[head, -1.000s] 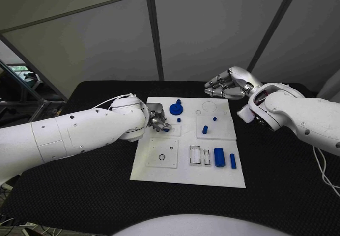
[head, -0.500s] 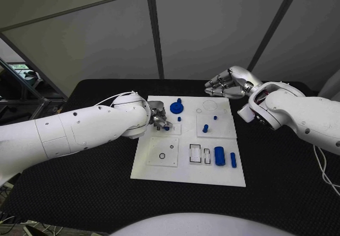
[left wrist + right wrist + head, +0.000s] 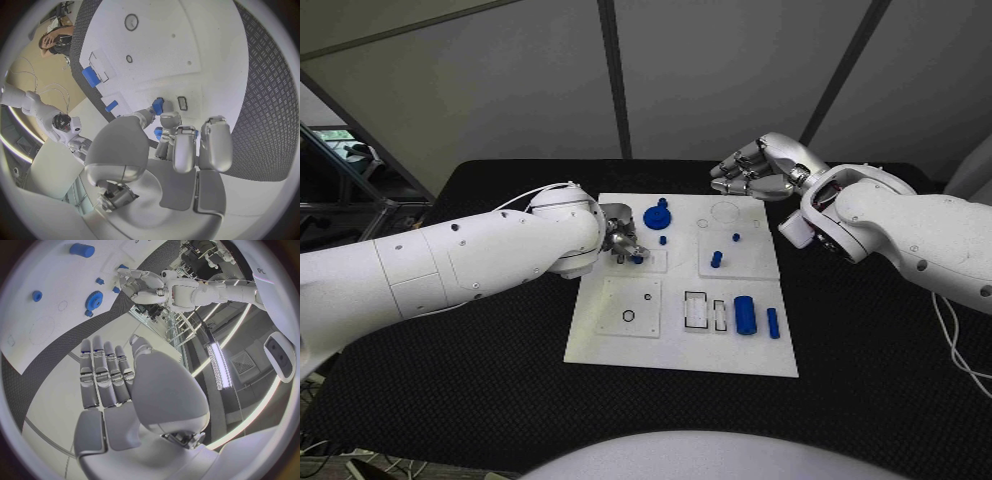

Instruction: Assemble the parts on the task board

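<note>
The white task board (image 3: 620, 345) lies in the middle of the table. My left hand (image 3: 619, 243) hovers over its left half and pinches a small blue part (image 3: 636, 258); in the left wrist view that blue part (image 3: 158, 106) sits between the fingertips, just beside a small dark slot (image 3: 182, 103). A blue gear (image 3: 658, 218) stands near the board's far edge, with short blue pegs (image 3: 715, 259) to its right. A blue cylinder (image 3: 744, 315) and a blue bar (image 3: 773, 322) lie at the near right. My right hand (image 3: 754, 170) hangs past the far right corner, fingers loosely bent and holding nothing.
Two rectangular slots (image 3: 697, 311) lie left of the cylinder, and a ring hole (image 3: 630, 317) sits on the near-left square plate. A round recess (image 3: 727, 213) marks the far right of the board. Black table (image 3: 473, 380) surrounds the board.
My left hand has stayed in place, still pinching the small blue part. The right hand has barely moved.
</note>
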